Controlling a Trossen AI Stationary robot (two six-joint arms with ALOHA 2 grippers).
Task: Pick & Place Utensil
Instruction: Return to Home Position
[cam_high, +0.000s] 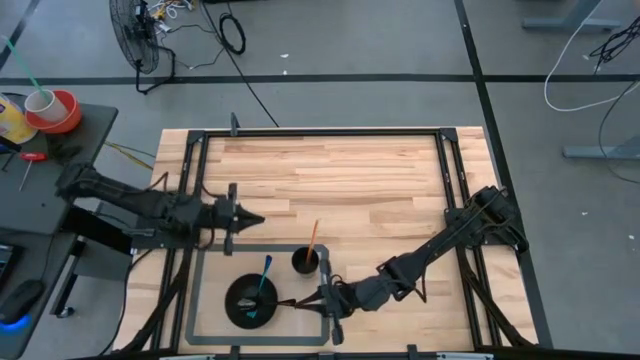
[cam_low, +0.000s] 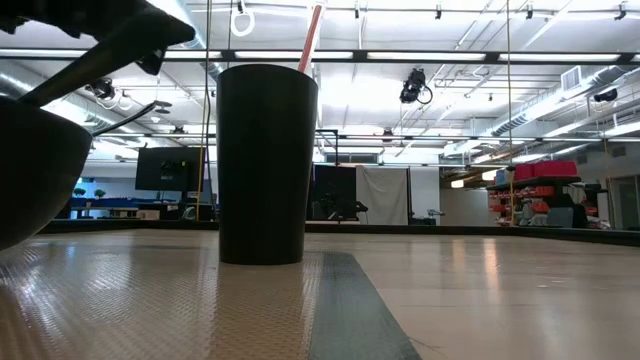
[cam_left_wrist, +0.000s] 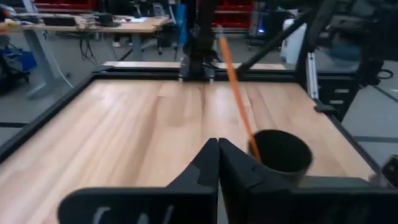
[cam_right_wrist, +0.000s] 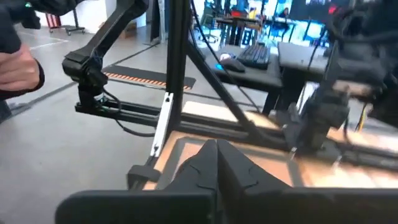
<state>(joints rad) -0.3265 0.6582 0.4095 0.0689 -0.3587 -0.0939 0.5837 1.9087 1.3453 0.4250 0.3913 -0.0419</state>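
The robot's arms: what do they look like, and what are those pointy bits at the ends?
Both the left arm and the right arm are matte black, built of chunky jointed segments. The left end effector and the right end effector each carry two dark wedge-shaped fingers that taper to a point.
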